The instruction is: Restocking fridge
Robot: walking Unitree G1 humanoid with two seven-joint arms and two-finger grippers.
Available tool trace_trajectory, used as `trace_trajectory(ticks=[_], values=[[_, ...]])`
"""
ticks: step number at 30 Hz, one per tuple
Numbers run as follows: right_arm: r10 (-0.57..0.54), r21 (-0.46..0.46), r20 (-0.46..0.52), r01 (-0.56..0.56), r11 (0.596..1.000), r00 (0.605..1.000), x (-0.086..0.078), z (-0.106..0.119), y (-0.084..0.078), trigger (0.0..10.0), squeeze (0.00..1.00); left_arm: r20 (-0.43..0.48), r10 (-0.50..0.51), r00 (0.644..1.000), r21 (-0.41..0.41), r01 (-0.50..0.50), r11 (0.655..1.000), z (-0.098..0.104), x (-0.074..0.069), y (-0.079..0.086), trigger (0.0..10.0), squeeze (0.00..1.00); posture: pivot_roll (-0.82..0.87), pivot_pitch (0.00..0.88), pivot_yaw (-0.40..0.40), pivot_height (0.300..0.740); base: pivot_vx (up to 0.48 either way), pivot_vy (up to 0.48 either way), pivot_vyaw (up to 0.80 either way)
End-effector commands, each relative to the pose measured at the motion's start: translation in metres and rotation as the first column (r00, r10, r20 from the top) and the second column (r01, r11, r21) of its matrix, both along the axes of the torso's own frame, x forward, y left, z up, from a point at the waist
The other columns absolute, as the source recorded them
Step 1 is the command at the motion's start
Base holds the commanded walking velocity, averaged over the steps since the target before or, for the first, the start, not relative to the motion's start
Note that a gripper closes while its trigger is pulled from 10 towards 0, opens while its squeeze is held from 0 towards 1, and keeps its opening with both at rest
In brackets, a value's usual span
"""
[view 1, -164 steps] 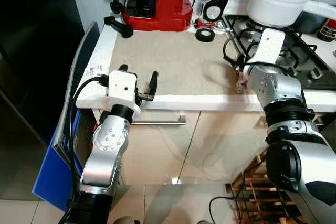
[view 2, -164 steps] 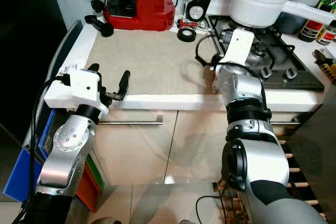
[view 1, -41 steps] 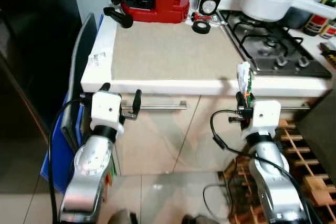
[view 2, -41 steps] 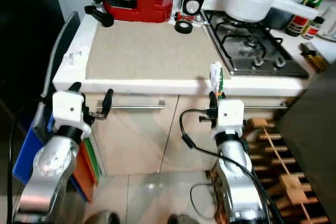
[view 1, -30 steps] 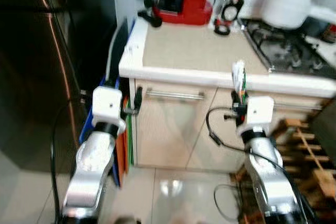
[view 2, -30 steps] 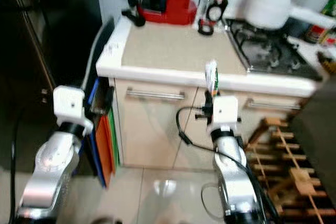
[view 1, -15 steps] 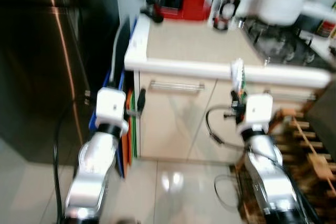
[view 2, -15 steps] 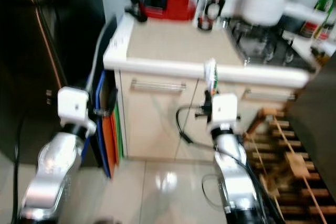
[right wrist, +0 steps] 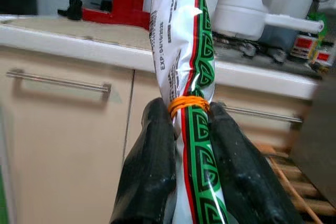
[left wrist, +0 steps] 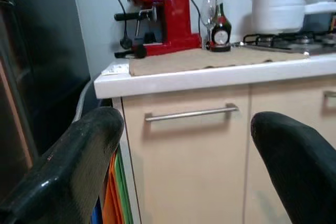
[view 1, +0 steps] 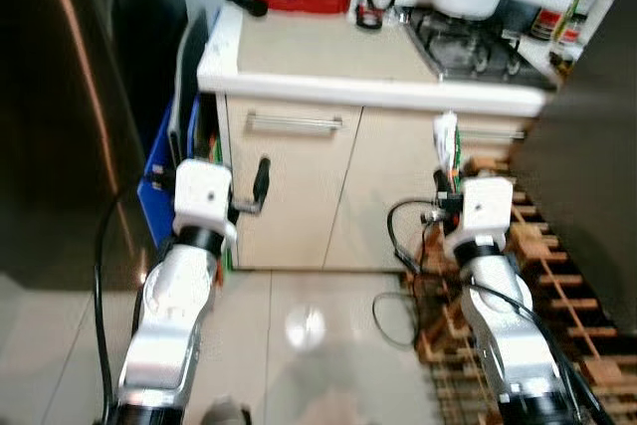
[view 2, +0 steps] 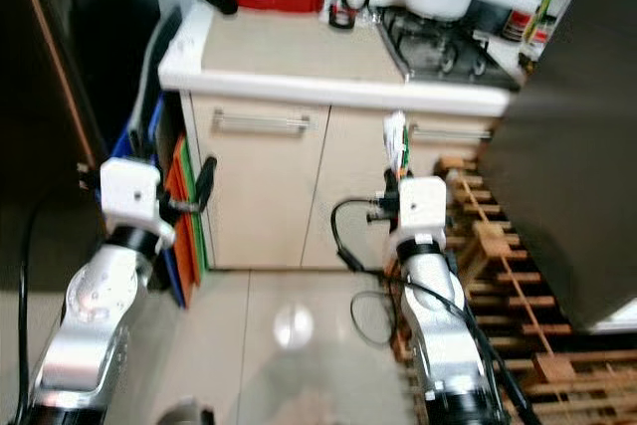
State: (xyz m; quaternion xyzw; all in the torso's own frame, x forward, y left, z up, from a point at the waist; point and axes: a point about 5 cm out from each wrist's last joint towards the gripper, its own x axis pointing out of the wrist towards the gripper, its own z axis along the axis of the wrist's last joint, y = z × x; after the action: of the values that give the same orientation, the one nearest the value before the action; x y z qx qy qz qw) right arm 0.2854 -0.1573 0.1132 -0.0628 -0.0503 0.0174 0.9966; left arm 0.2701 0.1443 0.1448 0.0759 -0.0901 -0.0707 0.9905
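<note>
Right wrist view: the right gripper (right wrist: 191,129) is squeezing a packet (right wrist: 186,66) between its two black fingers (right wrist: 152,150), just by an orange band (right wrist: 188,102).
Packet: it is standing upright in the right gripper, white with green and red stripes, in front of the cupboard (view 1: 294,186) and below the counter (view 1: 309,52).
Left gripper (left wrist: 184,145): its fingers (left wrist: 79,161) are spread wide and holding nothing, pointing at the cupboard handle (left wrist: 190,113).
Counter top: a red coffee machine (left wrist: 163,11), a bottle (left wrist: 220,22) and a white pot (left wrist: 278,6) on the stove (view 1: 468,32) are sitting there.
Left side: a dark fridge (view 1: 60,116) is standing beside the counter, with a blue board (view 1: 159,191) leaning between them.
Right side: a wooden rack (view 1: 557,296) is sitting on the floor (view 1: 299,325).
</note>
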Motion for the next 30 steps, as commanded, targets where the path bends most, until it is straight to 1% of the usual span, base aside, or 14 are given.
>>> trace_trajectory(ticks=[1, 3, 6, 7, 9, 11, 14, 30], values=[[-0.009, -0.013, 0.008, 0.009, 1.000, 1.000, 0.0001, 0.0014, -0.0037, 0.0, 0.40, 0.015, -0.013, 1.000, 0.011, 0.013, 1.000, 0.0038, 0.0020, -0.0031, 10.0, 0.00, -0.01, 0.000, -0.069, 0.732, -0.322, -0.292, 0.00], [-0.008, -0.014, 0.008, 0.008, 1.000, 1.000, 0.0003, 0.0013, -0.0040, 0.0, 0.40, 0.015, -0.015, 1.000, 0.006, 0.015, 1.000, 0.0037, 0.0024, -0.0034, 10.0, 0.00, -0.01, 0.000, -0.070, 0.732, -0.322, -0.292, 0.00], [-0.007, -0.019, 0.009, 0.007, 1.000, 1.000, 0.0011, 0.0016, -0.0045, 0.0, 0.40, 0.018, -0.025, 1.000, 0.007, 0.025, 1.000, 0.0038, 0.0030, -0.0044, 10.0, 0.00, -0.01, 0.000, -0.070, 0.732, 0.000, 0.000, 0.00], [-0.008, -0.021, 0.008, 0.008, 1.000, 1.000, 0.0016, 0.0015, -0.0053, 0.0, 0.39, 0.025, -0.047, 0.999, 0.025, 0.046, 0.999, 0.0043, 0.0028, -0.0071, 10.0, 0.00, -0.01, 0.000, -0.072, 0.732, 0.000, 0.000, 0.00], [-0.008, -0.022, 0.008, 0.008, 1.000, 1.000, 0.0018, 0.0015, -0.0056, 0.0, 0.39, 0.026, -0.052, 0.998, 0.032, 0.051, 0.998, 0.0044, 0.0027, -0.0080, 10.0, 0.00, -0.01, 0.000, -0.072, 0.732, 0.000, 0.000, 0.00], [-0.008, -0.023, 0.008, 0.008, 1.000, 1.000, 0.0018, 0.0012, -0.0058, 0.0, 0.39, 0.025, -0.052, 0.998, 0.025, 0.051, 0.998, 0.0040, 0.0027, -0.0086, 10.0, 0.00, -0.01, 0.000, -0.070, 0.732, 0.000, -0.349, 0.00], [-0.008, -0.027, 0.008, 0.008, 1.000, 1.000, 0.0020, 0.0009, -0.0063, 0.0, 0.40, 0.028, -0.058, 0.998, 0.018, 0.057, 0.998, 0.0045, 0.0031, -0.0105, 10.0, 0.00, -0.02, 0.000, -0.070, 0.732, 0.000, -0.480, 0.00], [-0.012, -0.036, 0.004, 0.012, 0.999, 1.000, 0.0029, -0.0005, -0.0075, 0.0, 0.39, 0.041, -0.055, 0.998, 0.032, 0.054, 0.998, 0.0057, 0.0041, -0.0102, 10.0, 0.00, -0.02, 0.000, -0.070, 0.732, 0.000, -0.468, 0.00]])
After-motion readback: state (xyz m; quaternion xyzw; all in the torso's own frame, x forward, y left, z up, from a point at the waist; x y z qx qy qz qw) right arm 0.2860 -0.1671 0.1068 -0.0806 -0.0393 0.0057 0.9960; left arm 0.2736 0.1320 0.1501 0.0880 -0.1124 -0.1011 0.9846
